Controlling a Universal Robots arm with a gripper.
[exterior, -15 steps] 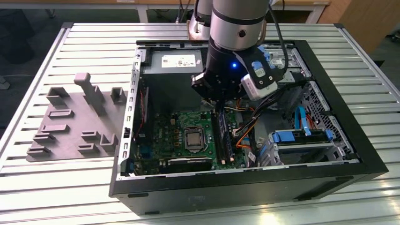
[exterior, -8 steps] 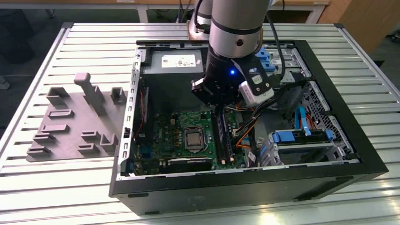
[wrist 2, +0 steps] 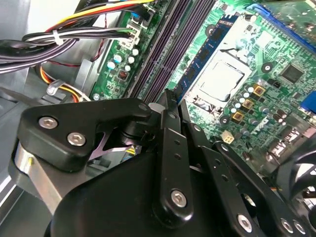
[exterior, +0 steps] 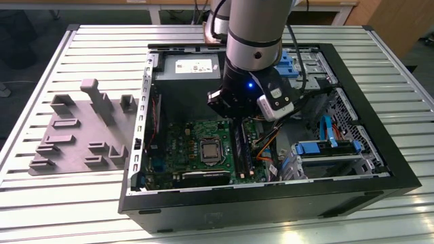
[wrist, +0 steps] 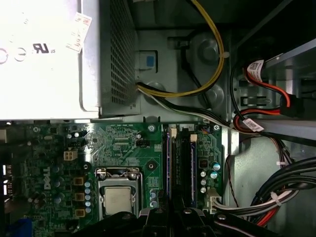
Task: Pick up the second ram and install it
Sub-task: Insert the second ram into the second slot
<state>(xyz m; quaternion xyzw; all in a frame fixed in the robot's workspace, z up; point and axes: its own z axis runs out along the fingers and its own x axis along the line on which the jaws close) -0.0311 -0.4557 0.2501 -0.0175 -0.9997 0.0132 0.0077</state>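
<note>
While the end effector (wrist 2: 174,98) pinches its edge, the second ram (wrist: 177,168), a slim, flat, dark stick with faint greenish marks, stands edge-on along the motherboard (wrist: 123,143) slots (wrist 2: 160,59) inside the open computer case (exterior: 271,206).

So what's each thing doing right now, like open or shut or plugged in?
computer case, open, lying on its side.
gripper, shut on the second ram.
second ram, down at the motherboard beside the processor socket; clicked in or not, can't tell.
processor socket, uncovered, metal chip showing.
</note>
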